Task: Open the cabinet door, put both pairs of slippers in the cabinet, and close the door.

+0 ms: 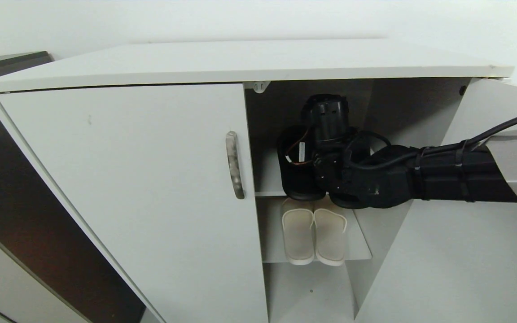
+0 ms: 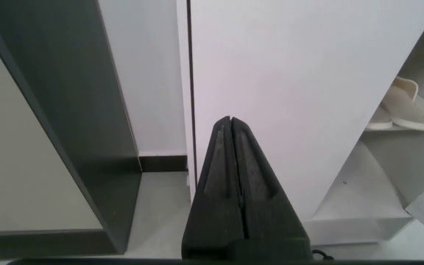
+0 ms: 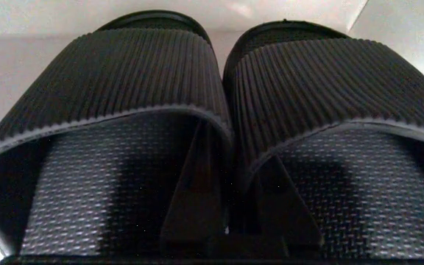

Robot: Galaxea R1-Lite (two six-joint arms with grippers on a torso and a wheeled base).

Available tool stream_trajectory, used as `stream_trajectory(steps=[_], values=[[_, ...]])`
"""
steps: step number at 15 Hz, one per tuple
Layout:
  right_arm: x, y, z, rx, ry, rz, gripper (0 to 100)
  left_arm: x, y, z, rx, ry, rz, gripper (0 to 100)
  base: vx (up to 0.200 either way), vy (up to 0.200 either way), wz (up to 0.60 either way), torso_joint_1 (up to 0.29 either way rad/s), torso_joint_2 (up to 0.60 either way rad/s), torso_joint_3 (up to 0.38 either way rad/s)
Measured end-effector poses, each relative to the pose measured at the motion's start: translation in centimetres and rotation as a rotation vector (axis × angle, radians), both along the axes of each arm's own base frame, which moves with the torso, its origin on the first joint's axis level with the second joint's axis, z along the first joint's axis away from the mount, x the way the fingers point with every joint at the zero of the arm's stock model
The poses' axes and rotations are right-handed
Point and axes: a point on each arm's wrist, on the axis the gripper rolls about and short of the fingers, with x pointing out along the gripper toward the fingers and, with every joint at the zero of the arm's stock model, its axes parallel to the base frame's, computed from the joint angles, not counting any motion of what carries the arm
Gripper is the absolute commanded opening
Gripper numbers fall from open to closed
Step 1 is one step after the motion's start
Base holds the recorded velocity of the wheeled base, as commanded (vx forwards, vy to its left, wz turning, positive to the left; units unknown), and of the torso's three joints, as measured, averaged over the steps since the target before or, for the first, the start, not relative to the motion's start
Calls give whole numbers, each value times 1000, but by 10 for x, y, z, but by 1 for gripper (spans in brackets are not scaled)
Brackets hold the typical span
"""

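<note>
Placement of the second pair is in hand. The right gripper [image 3: 238, 169] clamps the black slippers [image 1: 295, 166] by their inner sides at the front edge of the upper shelf [image 1: 265, 179] in the cabinet [image 1: 240, 58]. The white slippers [image 1: 314, 229] lie on the lower shelf [image 1: 361, 251]. The next move likely calls for letting go, backing out, then swinging the open door [image 1: 465, 251] shut. The left gripper [image 2: 231, 132] is closed and empty.

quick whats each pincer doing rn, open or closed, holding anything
left pincer: closed, empty
right pincer: closed on the black slippers
</note>
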Motion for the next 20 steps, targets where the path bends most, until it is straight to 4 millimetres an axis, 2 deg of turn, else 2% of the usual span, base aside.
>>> stream_trajectory(steps=[4, 12, 13, 17, 20], values=[[13, -1, 4, 5, 3, -14, 0, 0, 0, 0, 0, 0, 0, 0, 0, 0, 0, 0, 0, 0], [20, 4, -8, -6, 20, -19, 0, 0, 0, 0, 0, 0, 0, 0, 0, 0, 0, 0, 0, 0], [20, 4, -8, -8, 22, -19, 100, 0, 0, 0, 0, 0, 0, 0, 0, 0, 0, 0, 0, 0], [17, 2, -15, -19, 42, -20, 100, 0, 0, 0, 0, 0, 0, 0, 0, 0, 0, 0, 0, 0], [-3, -4, -14, -37, 65, -6, 100, 0, 0, 0, 0, 0, 0, 0, 0, 0, 0, 0, 0, 0]])
